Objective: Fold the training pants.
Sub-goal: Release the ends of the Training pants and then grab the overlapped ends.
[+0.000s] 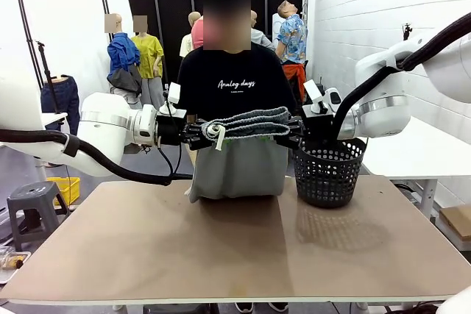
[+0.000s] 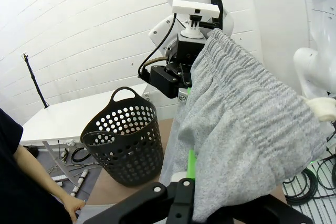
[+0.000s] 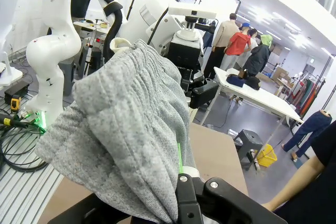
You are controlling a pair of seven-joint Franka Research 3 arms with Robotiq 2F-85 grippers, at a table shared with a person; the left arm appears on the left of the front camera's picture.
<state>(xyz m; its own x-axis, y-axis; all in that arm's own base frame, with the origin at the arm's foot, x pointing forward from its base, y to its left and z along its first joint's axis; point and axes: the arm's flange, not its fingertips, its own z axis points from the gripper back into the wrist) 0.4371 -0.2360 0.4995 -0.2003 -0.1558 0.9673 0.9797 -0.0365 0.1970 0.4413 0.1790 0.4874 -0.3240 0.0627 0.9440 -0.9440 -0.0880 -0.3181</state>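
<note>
At the left jaws, clamped on 1 bunched waistband end of the training pants [image 1: 235, 170], the thin pinch could slip if the arms pull apart. At the right jaws, clamped on the other end, the cloth could snag the black basket [image 1: 329, 174] just below them. The pants span the 2 sets of jaws, with the waistband stretched between them and the body hanging below toward the surface [image 1: 221, 255].

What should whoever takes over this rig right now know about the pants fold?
The left gripper is shut on one end of the pants waistband; the right gripper is shut on the other end.
The pants hang stretched between them over the far side of the table, lower edge reaching the tabletop, in front of the person.
The basket stands on the table at the robot's right.
Done: pants picked up.
Left: lay them down and fold.
</note>
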